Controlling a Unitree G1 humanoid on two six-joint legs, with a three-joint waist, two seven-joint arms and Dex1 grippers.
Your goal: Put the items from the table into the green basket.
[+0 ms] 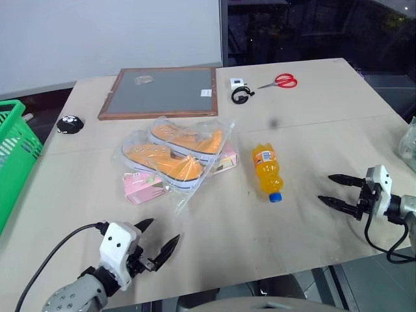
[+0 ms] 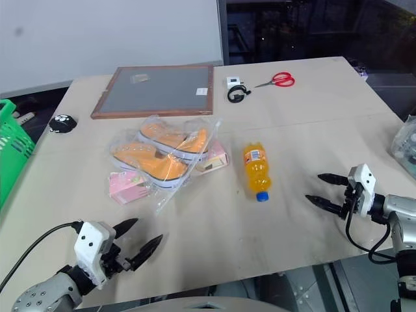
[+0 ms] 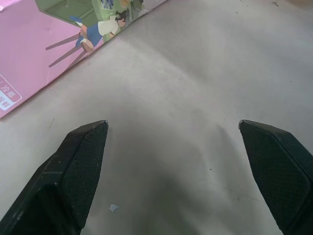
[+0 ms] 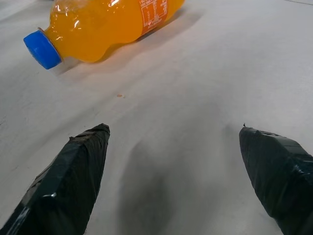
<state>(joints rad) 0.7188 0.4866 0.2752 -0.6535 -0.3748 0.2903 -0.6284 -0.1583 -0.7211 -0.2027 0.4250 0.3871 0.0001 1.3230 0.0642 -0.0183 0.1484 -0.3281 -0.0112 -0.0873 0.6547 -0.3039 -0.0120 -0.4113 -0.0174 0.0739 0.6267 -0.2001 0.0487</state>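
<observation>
A bottle of orange drink (image 1: 267, 170) with a blue cap lies on its side in the middle of the pale table (image 1: 227, 221), cap toward the front edge. To its left a clear bag of orange shoes (image 1: 174, 153) rests over pink packets (image 1: 142, 187). The green basket (image 1: 13, 153) stands off the table's left side. My left gripper (image 1: 161, 234) is open near the front edge, just short of a pink packet (image 3: 29, 54). Right of the bottle (image 4: 107, 24), my right gripper (image 1: 326, 188) is open and pointing at it, with nothing between its fingers.
At the back lie a wood-framed grey board (image 1: 159, 91), red scissors (image 1: 281, 81) and a black cable with a small white box (image 1: 240, 94). A small black round thing (image 1: 69, 123) sits at the left. A clear bag (image 1: 409, 146) shows at the right edge.
</observation>
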